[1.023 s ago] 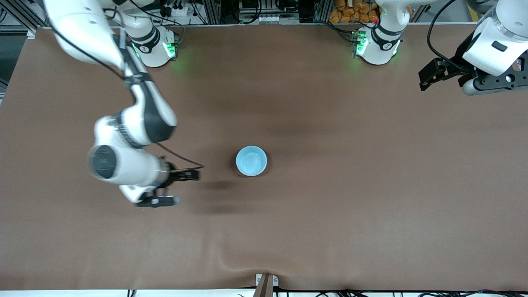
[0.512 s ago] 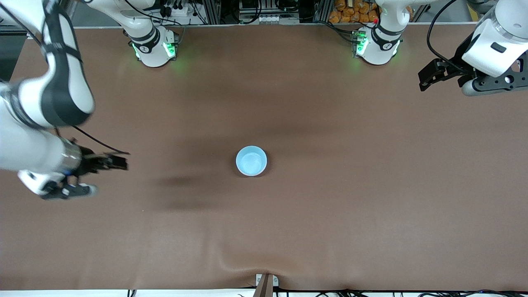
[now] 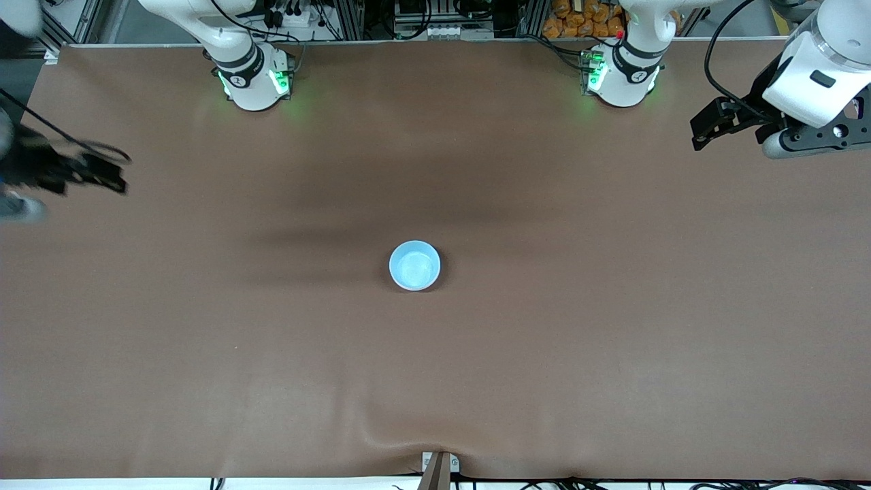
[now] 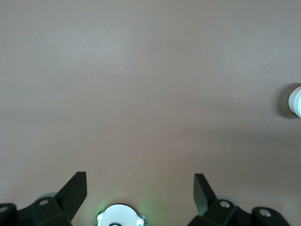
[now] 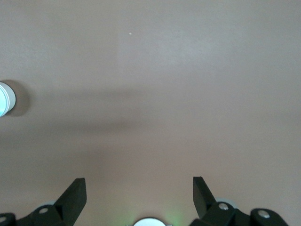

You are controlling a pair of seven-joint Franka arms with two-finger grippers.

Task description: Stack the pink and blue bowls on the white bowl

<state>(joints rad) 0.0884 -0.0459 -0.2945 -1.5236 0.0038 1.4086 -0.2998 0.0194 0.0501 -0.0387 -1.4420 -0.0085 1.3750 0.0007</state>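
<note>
The light blue bowl stands upright in the middle of the brown table, alone and free of both grippers. No pink bowl or white bowl shows on its own; I cannot tell whether anything sits under the blue one. A pale bowl edge shows in the left wrist view and in the right wrist view. My left gripper is open and empty, held high over the left arm's end of the table. My right gripper is open and empty over the right arm's end.
The two arm bases with green lights stand along the table's edge farthest from the front camera. A small metal bracket sits at the nearest edge, by a wrinkle in the table cover.
My right arm has swung away from beside the blue bowl to the right arm's end of the table. The bowl and the left arm have not moved.
</note>
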